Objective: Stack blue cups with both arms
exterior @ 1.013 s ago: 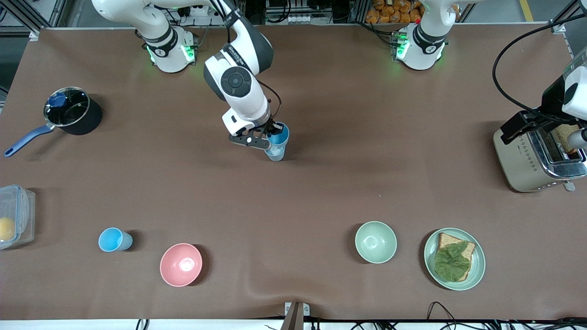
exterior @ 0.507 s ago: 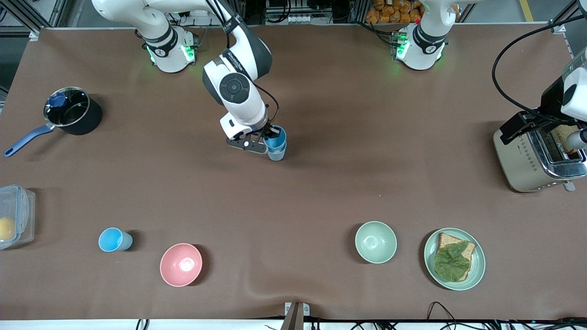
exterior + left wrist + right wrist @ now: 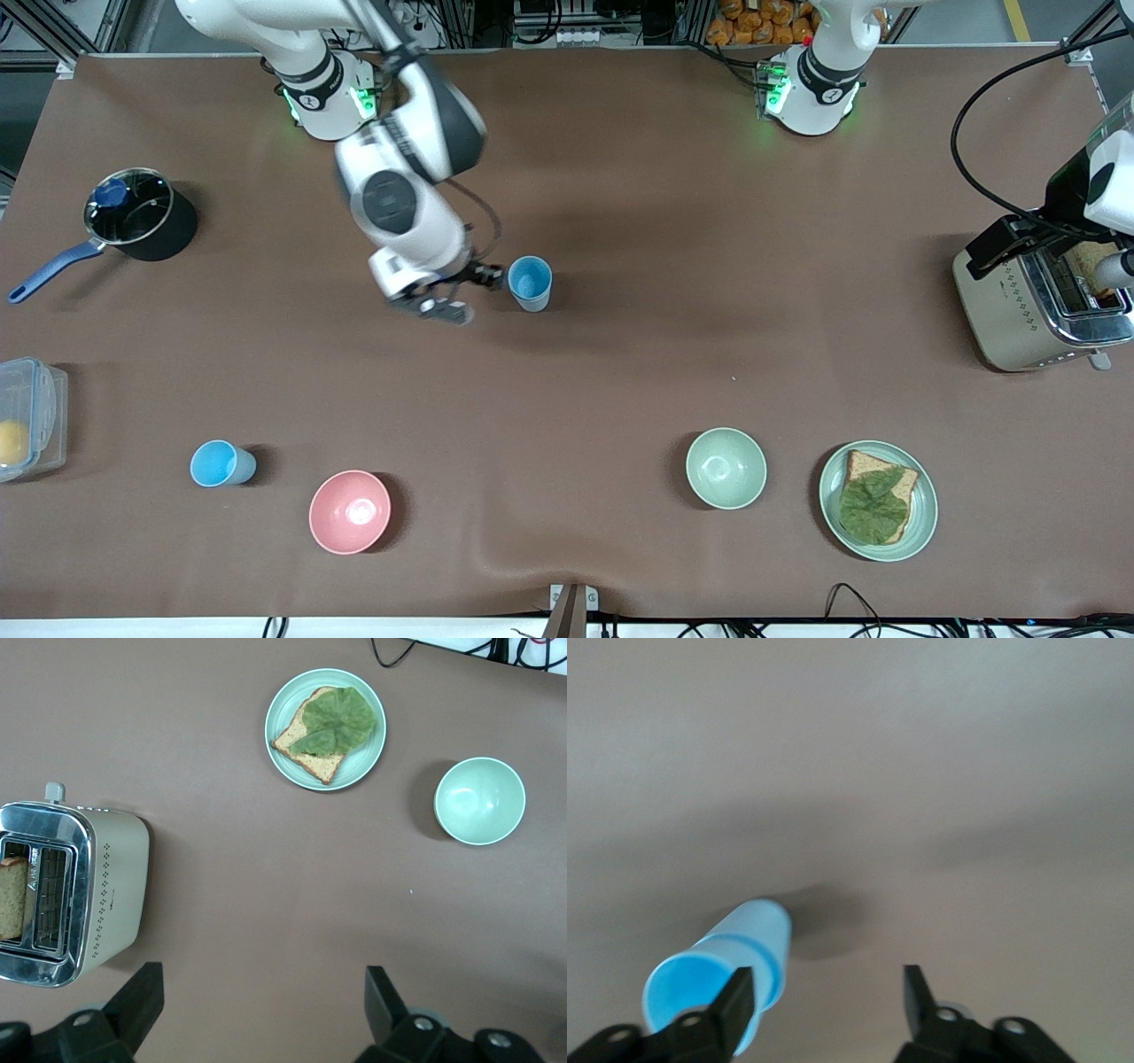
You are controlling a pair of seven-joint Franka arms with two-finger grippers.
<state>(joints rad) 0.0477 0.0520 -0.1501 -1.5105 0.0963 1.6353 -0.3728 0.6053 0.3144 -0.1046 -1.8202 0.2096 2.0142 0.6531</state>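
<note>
Two blue cups [image 3: 530, 283] stand nested upright in the middle of the table. They also show in the right wrist view [image 3: 731, 967], with one rim stepped inside the other. My right gripper [image 3: 464, 293] is open and empty, just beside the stack toward the right arm's end. In its wrist view [image 3: 828, 981] one finger overlaps the stack. A third blue cup [image 3: 221, 463] stands alone nearer the front camera, beside the pink bowl [image 3: 349, 511]. My left arm [image 3: 1107, 182] waits high over the toaster. Its gripper [image 3: 263, 979] is open and empty.
A toaster [image 3: 1032, 306] with bread stands at the left arm's end. A plate with toast and lettuce [image 3: 921, 523] and a pale green bowl [image 3: 726, 468] sit near the front edge. A black pot [image 3: 133, 217] and a clear container [image 3: 31, 416] are at the right arm's end.
The right gripper pushed the held cup down into the standing cup, let go, and moved away toward the right arm's end. The left arm has not moved.
</note>
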